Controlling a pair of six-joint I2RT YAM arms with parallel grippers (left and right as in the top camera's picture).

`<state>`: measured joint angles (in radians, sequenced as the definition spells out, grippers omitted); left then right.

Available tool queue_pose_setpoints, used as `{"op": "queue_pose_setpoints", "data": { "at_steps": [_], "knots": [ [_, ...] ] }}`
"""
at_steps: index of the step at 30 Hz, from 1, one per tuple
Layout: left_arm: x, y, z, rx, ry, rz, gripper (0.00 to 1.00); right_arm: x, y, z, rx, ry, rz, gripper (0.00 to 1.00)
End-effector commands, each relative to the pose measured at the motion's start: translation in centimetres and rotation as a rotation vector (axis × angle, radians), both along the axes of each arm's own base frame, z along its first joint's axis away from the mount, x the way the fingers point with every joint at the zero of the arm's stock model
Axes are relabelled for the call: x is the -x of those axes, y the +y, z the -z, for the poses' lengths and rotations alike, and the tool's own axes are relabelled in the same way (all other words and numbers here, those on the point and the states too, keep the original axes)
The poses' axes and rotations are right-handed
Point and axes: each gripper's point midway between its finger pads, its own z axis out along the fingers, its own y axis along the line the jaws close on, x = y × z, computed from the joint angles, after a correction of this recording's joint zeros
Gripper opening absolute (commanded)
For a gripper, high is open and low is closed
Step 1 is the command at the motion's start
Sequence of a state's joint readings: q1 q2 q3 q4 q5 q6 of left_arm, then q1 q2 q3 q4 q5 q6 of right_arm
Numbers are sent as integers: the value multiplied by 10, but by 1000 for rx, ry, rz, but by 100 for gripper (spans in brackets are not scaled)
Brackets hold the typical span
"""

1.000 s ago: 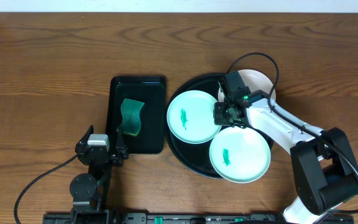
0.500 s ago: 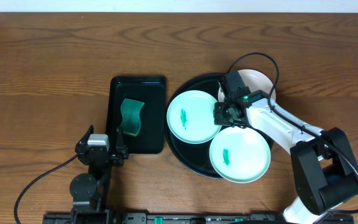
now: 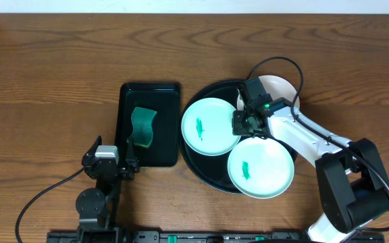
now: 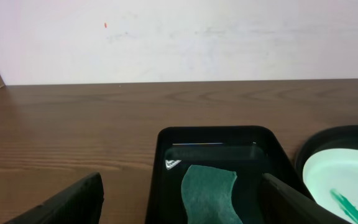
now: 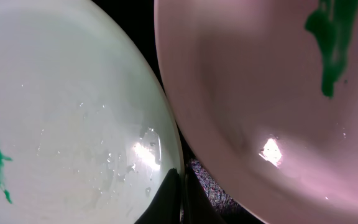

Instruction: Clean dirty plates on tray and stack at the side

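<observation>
Currently the right gripper (image 3: 243,125), jaws pressed together, is sitting between a pale mint-green round plate and a pinkish one lying on the large round black tray (image 3: 193,165); the left gripper (image 3: 112,148) is holding its jaws wide apart.

Very little is different from a second ago, as far as I can tell from here. The one change is at the right tool (image 3: 240,123), which sits low over the tray (image 3: 201,169) among the plates (image 3: 210,126). Its fingers (image 5: 166,202) have drawn in the last sliver of gap and now stand fully together. In the wrist view the tips meet just at the rim of one plate. That closing is too slight to show from overhead, where I cannot pick out any movement at all.
</observation>
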<state>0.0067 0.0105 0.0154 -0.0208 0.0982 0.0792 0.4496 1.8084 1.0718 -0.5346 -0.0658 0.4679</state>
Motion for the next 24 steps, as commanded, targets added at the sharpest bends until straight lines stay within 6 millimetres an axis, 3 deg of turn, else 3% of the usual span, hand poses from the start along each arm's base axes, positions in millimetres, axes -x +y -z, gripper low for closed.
{"op": "queue_pose_setpoints", "data": {
  "at_steps": [1, 6, 9, 15, 16, 18, 24],
  "knots": [
    [1, -2, 12, -16, 38, 18, 79, 2, 2, 4, 0, 10, 2, 1],
    [0, -2, 18, -14, 63, 19, 79, 2, 2, 4, -1, 10, 2, 1],
    [1, -2, 5, 90, 41, 6, 79, 2, 2, 4, 0, 9, 2, 1],
    [12, -7, -63, 326, -19, 17, 79, 1, 3, 4, -3, 5, 2, 1],
    [18, -18, -93, 339, -22, 78, 79, 1, 3, 4, -3, 4, 2, 1],
    [23, -24, -122, 340, -21, 113, 79, 1, 3, 4, -3, 4, 2, 1],
    [22, -24, -189, 348, 103, 94, 79, 1, 3, 4, -3, 4, 2, 1]
  ]
}}
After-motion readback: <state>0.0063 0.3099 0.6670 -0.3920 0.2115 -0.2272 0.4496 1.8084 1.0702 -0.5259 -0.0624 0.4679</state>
